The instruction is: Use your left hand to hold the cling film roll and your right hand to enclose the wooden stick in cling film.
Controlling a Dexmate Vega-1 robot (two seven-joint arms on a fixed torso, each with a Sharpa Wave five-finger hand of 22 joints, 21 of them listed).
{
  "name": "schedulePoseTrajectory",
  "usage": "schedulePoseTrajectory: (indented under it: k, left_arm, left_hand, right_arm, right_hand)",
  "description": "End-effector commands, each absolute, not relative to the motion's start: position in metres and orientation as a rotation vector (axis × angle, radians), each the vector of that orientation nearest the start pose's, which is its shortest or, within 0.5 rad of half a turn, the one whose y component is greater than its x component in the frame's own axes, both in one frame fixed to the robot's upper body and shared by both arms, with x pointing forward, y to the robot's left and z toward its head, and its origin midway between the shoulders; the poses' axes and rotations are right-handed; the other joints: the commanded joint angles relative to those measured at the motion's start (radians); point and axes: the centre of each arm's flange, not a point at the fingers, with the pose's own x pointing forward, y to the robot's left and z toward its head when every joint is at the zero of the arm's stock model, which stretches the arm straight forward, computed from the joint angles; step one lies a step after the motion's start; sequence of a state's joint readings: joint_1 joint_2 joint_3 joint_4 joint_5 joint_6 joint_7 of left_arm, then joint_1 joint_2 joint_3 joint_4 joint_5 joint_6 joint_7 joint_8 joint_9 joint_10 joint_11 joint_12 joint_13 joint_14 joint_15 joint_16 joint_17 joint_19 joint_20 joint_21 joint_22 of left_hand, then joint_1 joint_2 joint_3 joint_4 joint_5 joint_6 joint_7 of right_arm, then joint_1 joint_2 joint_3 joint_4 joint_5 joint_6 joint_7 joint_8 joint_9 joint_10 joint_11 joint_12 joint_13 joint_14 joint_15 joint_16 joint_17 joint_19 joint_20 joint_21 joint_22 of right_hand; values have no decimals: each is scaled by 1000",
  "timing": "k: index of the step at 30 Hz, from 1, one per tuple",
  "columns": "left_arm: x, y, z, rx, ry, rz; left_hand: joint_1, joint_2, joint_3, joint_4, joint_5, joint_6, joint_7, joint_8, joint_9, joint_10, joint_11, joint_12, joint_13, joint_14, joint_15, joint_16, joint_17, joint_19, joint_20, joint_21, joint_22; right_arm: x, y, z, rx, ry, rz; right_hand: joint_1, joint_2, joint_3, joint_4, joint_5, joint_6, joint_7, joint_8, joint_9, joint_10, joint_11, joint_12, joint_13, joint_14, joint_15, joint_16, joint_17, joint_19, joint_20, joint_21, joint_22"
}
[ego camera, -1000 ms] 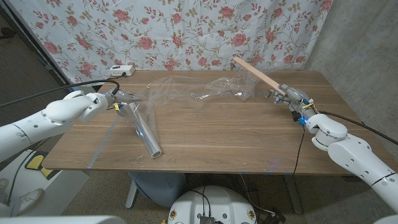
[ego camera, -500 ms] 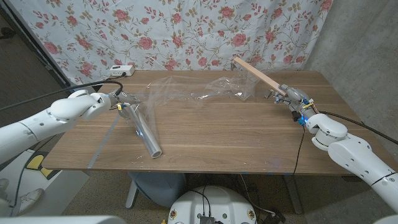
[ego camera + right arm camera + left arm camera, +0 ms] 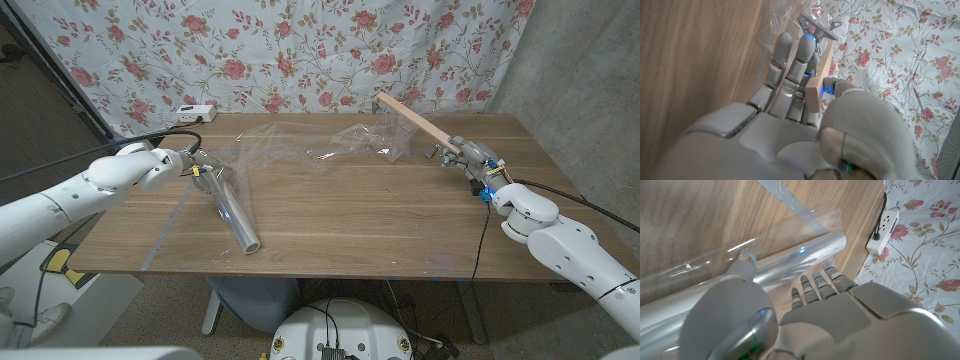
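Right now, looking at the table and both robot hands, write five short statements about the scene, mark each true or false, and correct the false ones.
1. The right hand holds the wooden stick. True.
2. The left hand rests on the cling film roll. True.
3. The wooden stick lies flat on the table. False: it is held, slanting up off the table.
4. A white power strip sits at the table's far edge by the floral cloth. True.
5. The cling film roll stands upright. False: it lies on its side on the table.
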State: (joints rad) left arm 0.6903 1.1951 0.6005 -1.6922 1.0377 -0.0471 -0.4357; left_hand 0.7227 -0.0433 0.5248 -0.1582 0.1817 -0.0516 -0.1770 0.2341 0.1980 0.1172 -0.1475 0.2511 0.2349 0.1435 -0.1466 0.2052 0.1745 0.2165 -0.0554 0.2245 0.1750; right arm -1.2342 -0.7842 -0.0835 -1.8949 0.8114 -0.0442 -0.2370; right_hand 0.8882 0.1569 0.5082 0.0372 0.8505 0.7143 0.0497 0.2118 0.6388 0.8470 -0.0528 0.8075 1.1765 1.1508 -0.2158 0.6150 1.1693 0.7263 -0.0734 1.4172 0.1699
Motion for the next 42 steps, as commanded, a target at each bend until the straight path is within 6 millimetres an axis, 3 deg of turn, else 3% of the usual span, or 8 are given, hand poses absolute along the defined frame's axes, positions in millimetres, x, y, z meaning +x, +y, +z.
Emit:
schedulePoseTrajectory:
  k: [1, 4, 11, 16, 23, 35, 39, 42]
  left_arm:
    - [602, 393, 27, 2361, -56, -53]
    - [604, 392, 26, 2350, -46, -71]
    - [605, 390, 23, 2359, -56, -79]
    - [604, 389, 24, 2342, -74, -81]
    - [604, 384, 21, 2340, -104, -96]
    - [599, 374, 13, 2260, -202, -97]
    - [596, 368, 13, 2222, -254, -94]
    - [595, 364, 13, 2223, -250, -96]
  left_hand:
    - [10, 3, -10, 4, 4, 8, -2, -2, 2, 29, -6, 14, 5, 32, -12, 14, 4, 23, -7, 6, 6]
    - [6, 9, -22, 8, 4, 13, 0, -2, 2, 58, -16, 24, 11, 69, -20, 23, 8, 58, 4, 18, 10]
    - [28, 38, -40, 0, 4, 34, -2, 1, 2, 165, -40, 71, 39, 226, -64, 70, 24, 168, -6, 62, 24]
    - [41, 47, -33, -2, 4, 59, -8, 7, 2, 203, -50, 90, 52, 280, -70, 68, 17, 217, -26, 84, 28]
    - [55, 68, -26, -2, 1, 79, -13, 4, 2, 275, -57, 130, 78, 477, -81, 112, 29, 267, -32, 117, 37]
    - [101, 83, -54, -8, -4, 174, -21, 26, 8, 390, -59, 217, 146, 714, -88, 175, 66, 384, -38, 231, 92]
    - [114, 78, -69, -3, -7, 229, -28, 38, 15, 448, -59, 266, 194, 825, -89, 181, 81, 621, -94, 406, 154]
    - [114, 73, -74, 0, -4, 263, -32, 46, 22, 490, -59, 300, 231, 896, -89, 182, 96, 728, -129, 481, 146]
  right_arm:
    - [543, -346, -23, 40, -453, 57]
    - [543, -346, -23, 40, -453, 55]
    - [542, -346, -22, 38, -454, 52]
    - [542, -345, -22, 36, -457, 52]
    - [541, -345, -21, 36, -459, 48]
    - [539, -347, -23, 37, -461, 43]
    - [538, -348, -23, 38, -461, 43]
    - [539, -348, -23, 36, -461, 45]
  right_hand:
    - [3, 15, 293, -160, 5, 112, -112, 6, 4, 75, -70, 5, 23, 0, -5, 2, 1, -3, -53, 4, 3]
    - [3, 15, 293, -161, 5, 113, -112, 5, 2, 73, -72, 3, 21, 1, -6, 2, 1, -1, -54, 5, 3]
    - [3, 14, 292, -160, 5, 111, -111, 6, 3, 73, -72, 2, 20, 0, -5, 3, 2, -3, -54, 5, 3]
    - [3, 15, 292, -160, 5, 113, -110, 5, 1, 78, -71, 1, 16, 0, -5, 2, 1, -3, -54, 5, 3]
    - [3, 15, 292, -159, 5, 113, -113, 5, 1, 76, -71, 2, 18, 0, -5, 3, 2, -3, -55, 4, 3]
    - [3, 15, 291, -159, 4, 117, -113, 6, 0, 74, -72, 4, 22, -2, -5, 1, 1, -4, -54, 5, 4]
    - [3, 14, 291, -159, 4, 116, -113, 7, 2, 82, -71, 5, 19, -1, -5, 2, 2, -5, -54, 5, 3]
    - [3, 15, 292, -158, 4, 117, -113, 7, 1, 74, -72, 3, 20, -5, -5, -1, 0, -5, -53, 4, 3]
